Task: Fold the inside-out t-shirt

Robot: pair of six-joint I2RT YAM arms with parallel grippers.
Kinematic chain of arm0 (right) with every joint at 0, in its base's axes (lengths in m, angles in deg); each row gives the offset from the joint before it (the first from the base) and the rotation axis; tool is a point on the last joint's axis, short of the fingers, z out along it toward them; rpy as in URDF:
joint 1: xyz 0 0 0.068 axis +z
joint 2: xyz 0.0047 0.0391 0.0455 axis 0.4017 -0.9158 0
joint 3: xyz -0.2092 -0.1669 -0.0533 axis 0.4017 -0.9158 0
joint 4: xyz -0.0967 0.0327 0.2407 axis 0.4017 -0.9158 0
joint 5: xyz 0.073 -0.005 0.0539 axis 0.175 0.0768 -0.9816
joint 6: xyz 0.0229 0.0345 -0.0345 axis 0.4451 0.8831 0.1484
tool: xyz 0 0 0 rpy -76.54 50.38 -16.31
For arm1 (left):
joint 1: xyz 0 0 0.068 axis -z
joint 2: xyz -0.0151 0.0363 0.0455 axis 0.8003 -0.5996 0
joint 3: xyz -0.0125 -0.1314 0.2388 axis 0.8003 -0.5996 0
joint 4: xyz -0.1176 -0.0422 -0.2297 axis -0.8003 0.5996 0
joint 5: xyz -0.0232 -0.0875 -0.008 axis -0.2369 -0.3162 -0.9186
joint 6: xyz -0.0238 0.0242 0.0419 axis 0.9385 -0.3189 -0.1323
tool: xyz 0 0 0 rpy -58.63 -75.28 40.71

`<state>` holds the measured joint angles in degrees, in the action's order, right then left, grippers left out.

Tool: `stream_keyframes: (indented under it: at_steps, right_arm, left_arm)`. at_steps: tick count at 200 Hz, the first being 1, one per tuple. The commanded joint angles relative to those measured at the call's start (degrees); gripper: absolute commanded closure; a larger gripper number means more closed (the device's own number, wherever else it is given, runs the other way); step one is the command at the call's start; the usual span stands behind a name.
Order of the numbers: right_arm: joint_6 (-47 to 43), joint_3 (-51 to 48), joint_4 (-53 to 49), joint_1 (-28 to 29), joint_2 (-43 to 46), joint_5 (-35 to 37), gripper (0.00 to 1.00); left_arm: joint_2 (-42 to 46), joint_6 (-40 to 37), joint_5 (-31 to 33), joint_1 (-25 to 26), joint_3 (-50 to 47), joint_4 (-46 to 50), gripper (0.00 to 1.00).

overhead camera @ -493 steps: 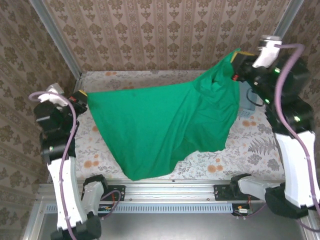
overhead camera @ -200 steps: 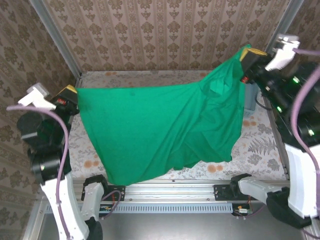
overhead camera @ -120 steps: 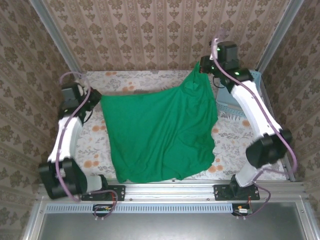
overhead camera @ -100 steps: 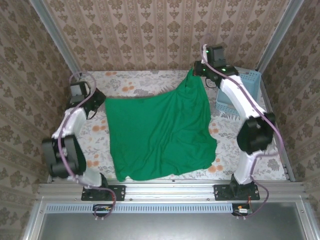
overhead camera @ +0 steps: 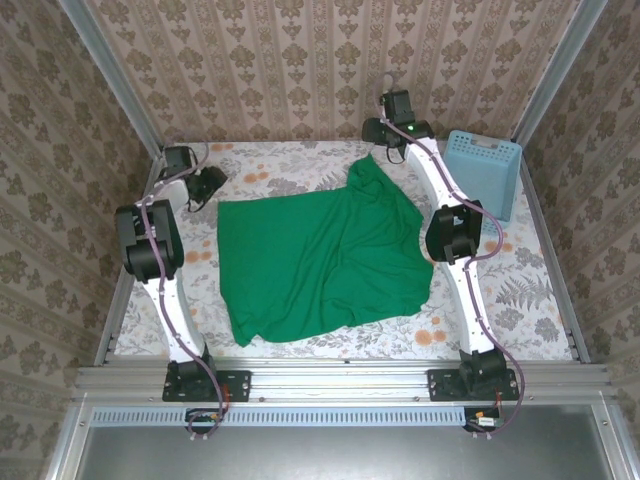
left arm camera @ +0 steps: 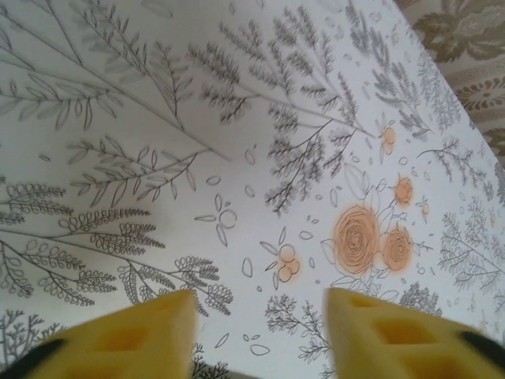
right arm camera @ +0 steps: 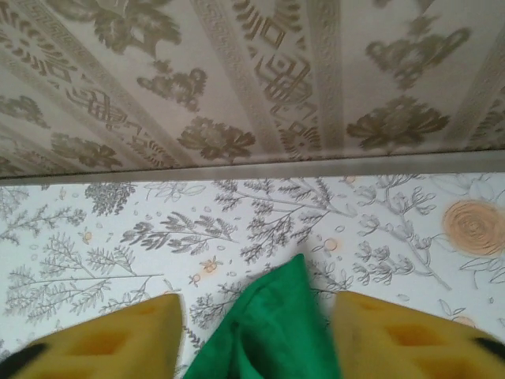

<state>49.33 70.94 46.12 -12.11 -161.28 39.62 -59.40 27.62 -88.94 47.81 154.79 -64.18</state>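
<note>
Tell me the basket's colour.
Light blue basket, clearest in the top external view.

Left arm [overhead camera: 168,300] and right arm [overhead camera: 468,300] white-shelled, black-jointed, with lilac cables; yellow pincer fingers [left arm camera: 379,335], square-pocketed.

Soft, wrinkly matt cloth t-shirt [overhead camera: 320,265]; smooth plastic lattice basket [overhead camera: 483,168]
</note>
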Motion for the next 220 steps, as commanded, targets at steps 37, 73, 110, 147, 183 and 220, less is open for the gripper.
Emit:
stream_keyframes:
  at_steps: [37, 73, 110, 147, 183, 220]
  right_arm:
    - [-0.6, -19.9, -3.3, -0.1, 17.8, 2.9, 0.37]
    - [-0.6, -43.6, 5.3, 0.9, 30.4, 2.2, 0.36]
    - [-2.9, -40.0, 0.4, 0.9, 24.0, 0.8, 0.43]
    - [-3.5, -37.3, -1.2, 2.1, 19.1, 1.4, 0.44]
    - [-2.8, -30.5, -5.7, 2.1, 12.1, 7.4, 0.40]
    - [-2.6, -22.2, -11.7, 1.5, 5.2, 12.2, 0.53]
  left_arm:
    - [15.4, -4.7, 10.8, 1.5, -5.3, 16.0, 0.36]
    - [25.7, -4.7, 11.6, 3.2, -20.3, 12.5, 0.35]
    - [25.0, -6.2, 4.3, 5.3, -21.0, 9.8, 0.42]
    - [19.1, -7.6, 2.6, 10.6, -16.7, 9.5, 0.42]
    - [11.1, -6.4, 1.2, 10.7, -13.5, 8.7, 0.43]
    - [5.9, -3.5, 2.5, 8.2, -13.9, 8.1, 0.44]
